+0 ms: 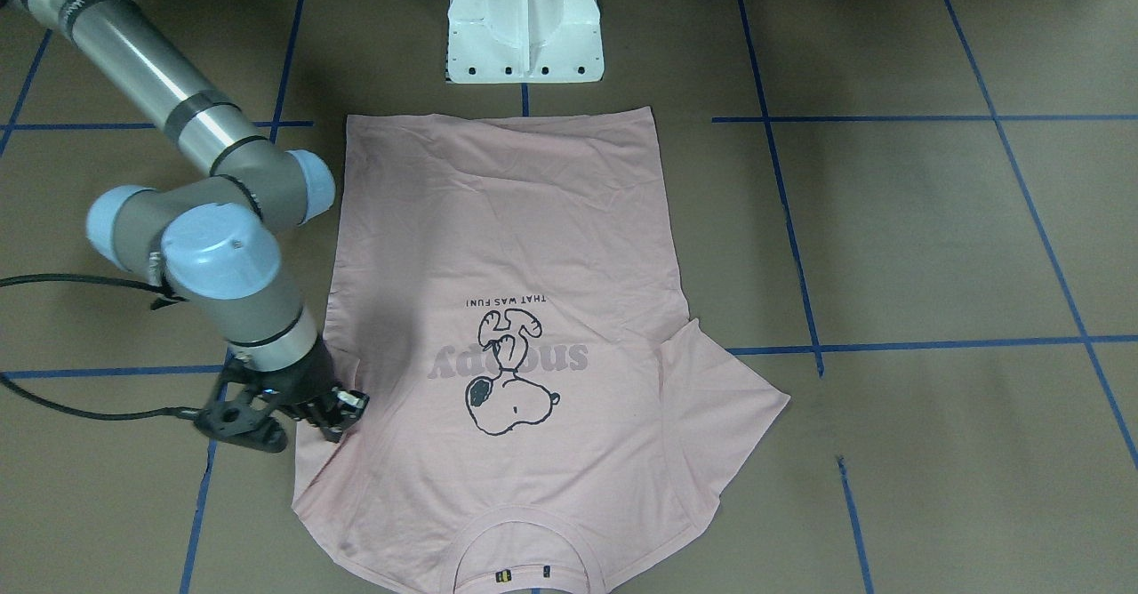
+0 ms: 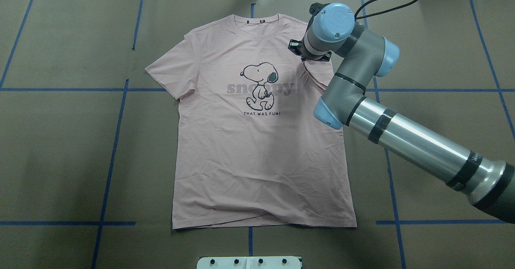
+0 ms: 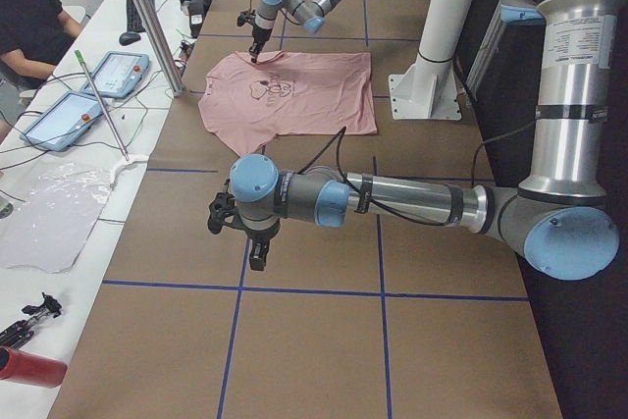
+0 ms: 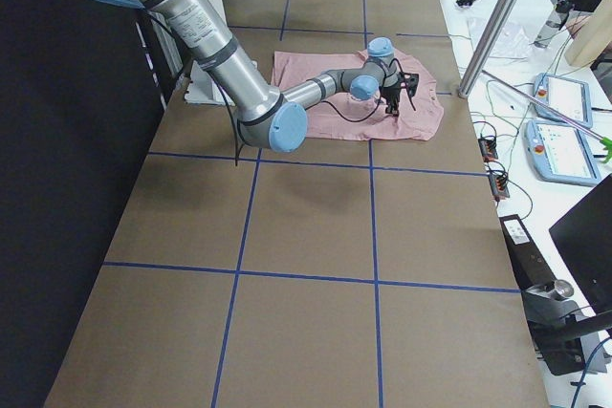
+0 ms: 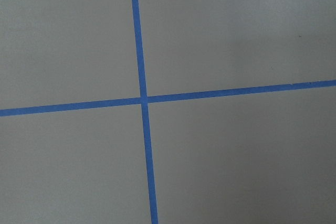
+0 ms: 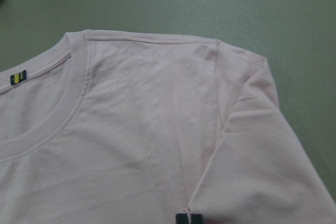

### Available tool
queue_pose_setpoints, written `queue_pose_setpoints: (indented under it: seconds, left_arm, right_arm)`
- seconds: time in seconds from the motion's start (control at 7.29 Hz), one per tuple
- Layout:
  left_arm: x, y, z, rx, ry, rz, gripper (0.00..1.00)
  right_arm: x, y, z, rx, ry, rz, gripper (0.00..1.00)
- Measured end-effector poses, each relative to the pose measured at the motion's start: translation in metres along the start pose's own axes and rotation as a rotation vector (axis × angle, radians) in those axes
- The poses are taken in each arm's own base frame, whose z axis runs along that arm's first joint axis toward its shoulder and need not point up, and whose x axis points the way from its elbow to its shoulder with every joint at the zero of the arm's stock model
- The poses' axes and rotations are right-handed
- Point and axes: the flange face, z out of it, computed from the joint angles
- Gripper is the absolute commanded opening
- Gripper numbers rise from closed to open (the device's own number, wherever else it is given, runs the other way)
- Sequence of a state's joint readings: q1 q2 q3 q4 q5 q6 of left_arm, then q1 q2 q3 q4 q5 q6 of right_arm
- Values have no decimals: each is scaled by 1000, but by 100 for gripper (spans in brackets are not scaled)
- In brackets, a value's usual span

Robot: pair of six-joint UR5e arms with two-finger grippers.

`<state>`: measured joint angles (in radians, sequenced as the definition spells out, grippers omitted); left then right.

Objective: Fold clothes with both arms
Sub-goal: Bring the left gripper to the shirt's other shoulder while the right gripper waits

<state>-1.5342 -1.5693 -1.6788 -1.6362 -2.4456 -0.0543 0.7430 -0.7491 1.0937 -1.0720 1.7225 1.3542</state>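
Observation:
The pale pink Snoopy T-shirt (image 1: 507, 220) (image 2: 257, 152) lies flat, print up, on the brown table, collar away from the robot. My right gripper (image 2: 303, 57) is down on the shirt's shoulder on my right side (image 1: 342, 416). In the right wrist view its dark fingertips (image 6: 189, 219) sit close together on the sleeve (image 6: 262, 156), which is folded in over the body. Creases run out from that spot. My left gripper (image 3: 257, 260) hangs over bare table far from the shirt (image 3: 294, 85). I cannot tell if it is open or shut. The left wrist view shows only table and tape.
The white pedestal base (image 1: 524, 25) stands just behind the shirt's hem. Blue tape lines (image 5: 142, 98) cross the table. A metal pole (image 3: 147, 17), control tablets (image 3: 118, 71) and a seated person (image 3: 29, 17) are along the far side.

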Motion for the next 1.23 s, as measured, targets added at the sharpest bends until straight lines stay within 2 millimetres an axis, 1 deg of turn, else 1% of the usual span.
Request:
queue_pose_setpoints:
  seconds: [0.14,0.27,0.41,0.55,0.69,0.82,0.96,1.1,1.23]
  left_arm:
    - [7,-2,-1,12,44,17,100]
    - [18,-5,0,28,84,39,100]
    - [36,-11,10,33,110,49,100]
    - [66,-22,22,42,129,49,100]
    - [107,-44,30,60,137,35,100]
    - [161,-70,46,62,138,28,100]
    - [212,-96,69,52,132,29,100]
    - [254,-125,99,52,95,33,100]
    - [289,-150,128,54,52,28,99]
  right_arm:
    - [-8,0,5,27,12,-36,100]
    - [-11,-6,3,45,13,-64,100]
    - [-11,-14,-5,53,2,-79,100]
    - [-4,-18,-18,47,-26,-93,100]
    - [12,-15,-34,25,-63,-103,100]
    - [34,-7,-50,-7,-101,-115,100]
    - [54,2,-68,-35,-138,-133,100]
    - [71,11,-89,-44,-172,-145,100]
    - [86,18,-108,-45,-197,-151,100]
